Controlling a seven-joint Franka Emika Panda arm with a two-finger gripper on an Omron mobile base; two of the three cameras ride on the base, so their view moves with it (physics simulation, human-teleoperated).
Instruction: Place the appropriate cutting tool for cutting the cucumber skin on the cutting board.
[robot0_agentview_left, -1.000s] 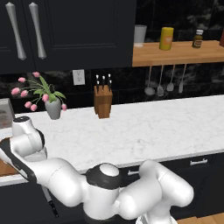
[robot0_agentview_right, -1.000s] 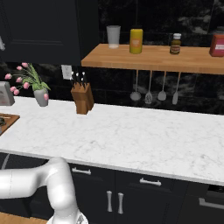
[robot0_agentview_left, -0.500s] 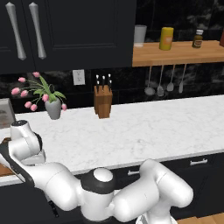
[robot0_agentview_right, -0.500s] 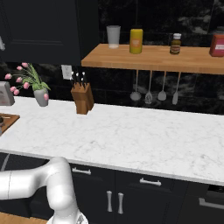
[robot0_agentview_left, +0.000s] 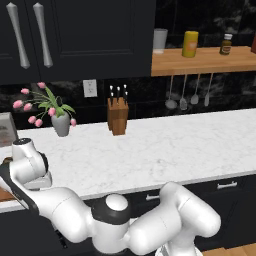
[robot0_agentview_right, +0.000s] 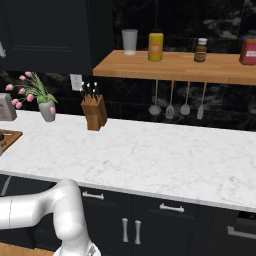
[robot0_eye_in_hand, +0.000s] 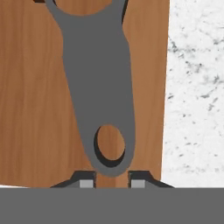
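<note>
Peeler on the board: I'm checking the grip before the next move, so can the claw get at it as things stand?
Probably yes: the claw sits right at the peeler handle's end over the board, with nothing between them.

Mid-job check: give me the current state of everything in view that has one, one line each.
Peeler: lying flat on the board, handle end between the fingertips.
Board: flat on the counter, edge beside bare marble.
Gripper: low over the board, tips either side of the handle; grip cannot be told.
Knife block: upright, knives in.
Vase: upright, with flowers.
Cabinet doors: shut.
</note>
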